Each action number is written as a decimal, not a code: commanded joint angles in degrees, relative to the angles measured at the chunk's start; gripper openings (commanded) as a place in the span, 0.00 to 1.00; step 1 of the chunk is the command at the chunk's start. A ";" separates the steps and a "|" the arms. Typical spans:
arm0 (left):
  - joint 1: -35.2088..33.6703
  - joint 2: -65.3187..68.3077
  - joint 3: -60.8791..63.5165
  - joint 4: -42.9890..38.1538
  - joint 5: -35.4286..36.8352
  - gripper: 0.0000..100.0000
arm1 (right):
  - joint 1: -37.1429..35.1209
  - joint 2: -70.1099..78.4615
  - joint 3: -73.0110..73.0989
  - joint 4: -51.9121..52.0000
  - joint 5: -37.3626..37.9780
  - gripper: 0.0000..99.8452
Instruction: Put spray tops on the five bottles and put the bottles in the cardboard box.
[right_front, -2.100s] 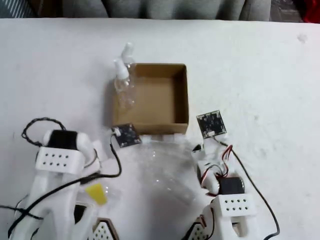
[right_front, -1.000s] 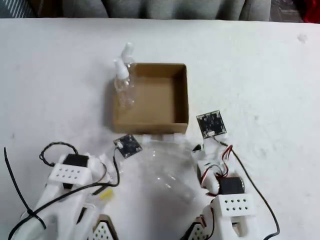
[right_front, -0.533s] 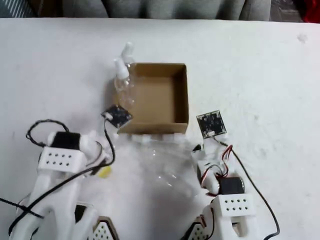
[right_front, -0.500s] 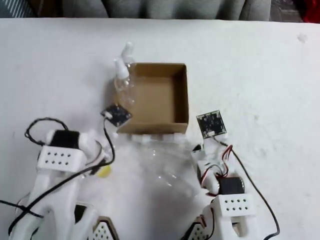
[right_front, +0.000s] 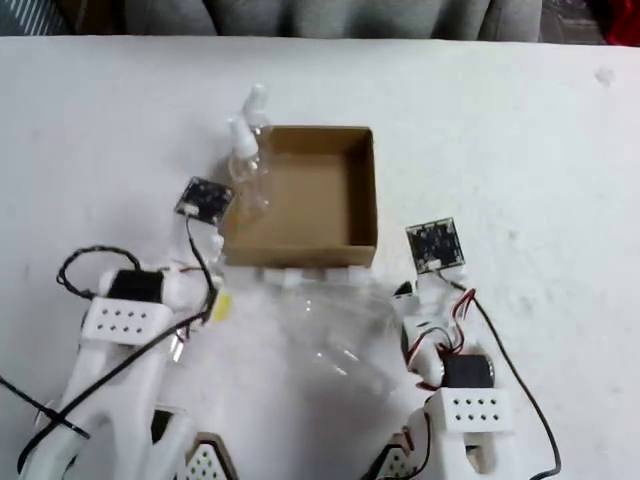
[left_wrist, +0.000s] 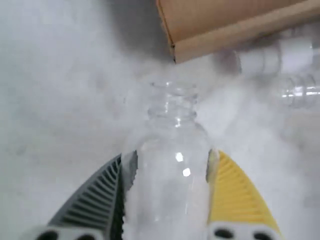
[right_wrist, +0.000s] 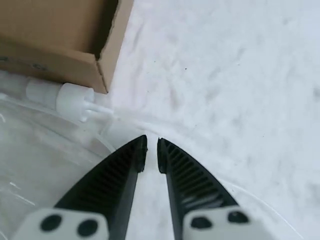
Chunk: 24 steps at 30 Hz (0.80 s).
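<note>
The left arm's gripper, with one ribbed grey finger and one ribbed yellow finger, is clamped on the body of a clear plastic bottle. The bottle's threaded neck is bare, with no spray top on it, and it points toward the near left corner of the open brown cardboard box. In the high view this gripper sits low on the white table, just off the box's near left corner, with the yellow finger showing beside it.

The right arm's gripper has black ribbed fingers drawn almost together – a sliver of gap, nothing between them. It hangs beside clear plastic bottles that lie between the two arms, just in front of the box's near wall.

A white spray top lies against the box's near wall, close to the near right corner. In the left wrist view another white spray top lies along the same wall, with a second clear uncapped bottle on its side just beside it.

At the box's far left corner stand two clear bottles with white spray tops, touching each other – whether they are inside the wall or just outside it cannot be told. The box's brown floor shows bare in the high view.
</note>
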 joint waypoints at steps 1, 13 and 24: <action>-0.31 0.31 4.66 -5.80 1.58 0.04 | 0.40 -0.04 -0.18 -1.01 7.47 0.02; -8.40 0.22 6.77 -8.53 -5.71 0.41 | 0.22 -0.48 0.62 -1.10 9.58 0.02; -7.78 0.40 -1.49 -1.23 -17.58 0.39 | 0.22 -0.48 0.62 -1.19 9.58 0.02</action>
